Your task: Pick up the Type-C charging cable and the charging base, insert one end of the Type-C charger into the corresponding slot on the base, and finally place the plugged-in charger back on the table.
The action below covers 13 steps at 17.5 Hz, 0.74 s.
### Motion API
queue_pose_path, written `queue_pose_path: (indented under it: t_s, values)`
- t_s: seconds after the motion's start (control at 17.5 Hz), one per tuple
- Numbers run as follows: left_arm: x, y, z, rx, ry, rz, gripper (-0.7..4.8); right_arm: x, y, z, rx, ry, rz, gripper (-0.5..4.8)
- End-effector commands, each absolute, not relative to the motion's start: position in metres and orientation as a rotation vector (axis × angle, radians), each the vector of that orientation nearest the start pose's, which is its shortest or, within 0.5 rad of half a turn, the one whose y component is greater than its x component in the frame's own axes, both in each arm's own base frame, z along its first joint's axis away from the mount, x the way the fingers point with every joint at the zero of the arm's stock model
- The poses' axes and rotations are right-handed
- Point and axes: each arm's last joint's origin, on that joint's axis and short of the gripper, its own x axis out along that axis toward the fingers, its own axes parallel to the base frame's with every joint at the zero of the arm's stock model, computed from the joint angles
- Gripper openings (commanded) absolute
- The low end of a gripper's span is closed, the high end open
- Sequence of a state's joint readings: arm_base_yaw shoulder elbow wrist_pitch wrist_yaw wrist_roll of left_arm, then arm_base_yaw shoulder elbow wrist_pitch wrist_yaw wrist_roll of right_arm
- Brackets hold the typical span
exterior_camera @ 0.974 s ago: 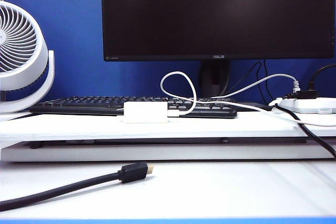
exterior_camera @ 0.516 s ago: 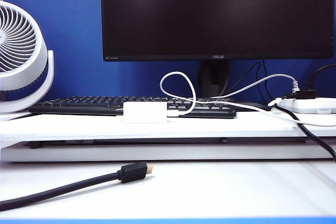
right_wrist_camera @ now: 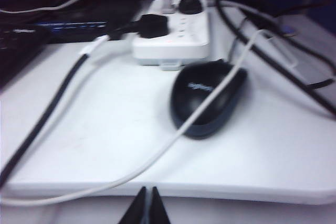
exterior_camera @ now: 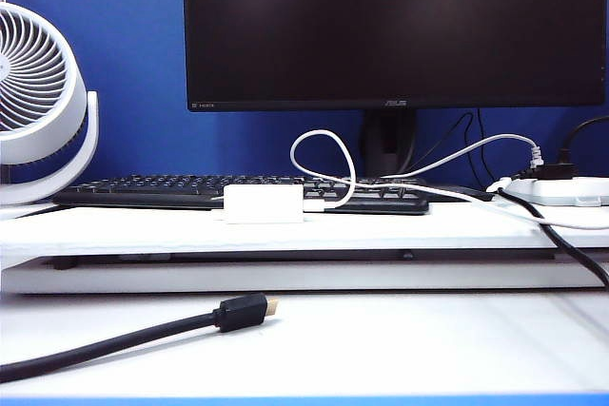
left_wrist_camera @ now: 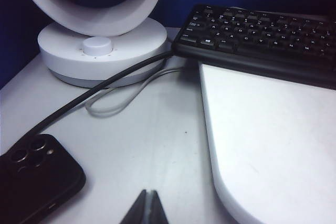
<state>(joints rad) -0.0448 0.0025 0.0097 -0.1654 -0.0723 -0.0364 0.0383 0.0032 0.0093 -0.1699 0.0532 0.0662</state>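
The white charging base (exterior_camera: 264, 203) lies on the raised shelf board (exterior_camera: 143, 230) of the table (exterior_camera: 400, 339), in front of the keyboard. The thin white Type-C charging cable (exterior_camera: 324, 152) loops above it, and its small plug end (exterior_camera: 314, 204) meets the base's right end. The cable trails right along the shelf; in the right wrist view it (right_wrist_camera: 157, 156) crosses the mouse. My left gripper (left_wrist_camera: 148, 193) is shut and empty over the bare table near a phone. My right gripper (right_wrist_camera: 147, 189) is shut and empty by the shelf's edge. Neither shows in the exterior view.
A thick black cable with a gold-tipped plug (exterior_camera: 243, 312) lies on the front table. The white fan (left_wrist_camera: 102, 51), black phone (left_wrist_camera: 31, 174), keyboard (left_wrist_camera: 252, 35), black mouse (right_wrist_camera: 207, 98), power strip (right_wrist_camera: 170, 38) and monitor (exterior_camera: 395, 26) surround the shelf.
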Motion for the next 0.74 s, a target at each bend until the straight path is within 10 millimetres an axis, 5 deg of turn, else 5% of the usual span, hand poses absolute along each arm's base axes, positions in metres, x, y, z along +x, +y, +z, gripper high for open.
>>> queue_pose_path:
  t_s: [0.06, 0.74]
  values:
    - [0.0958, -0.002, 0.1493, -0.028, 0.169, 0.034, -0.05, 0.0963, 0.0009, 0.1475, 0.079, 0.173, 0.033, -0.05]
    - [0.0958, -0.002, 0.1492, -0.027, 0.169, 0.034, -0.05, 0.0962, -0.0004, 0.1473, 0.075, 0.174, -0.011, -0.05]
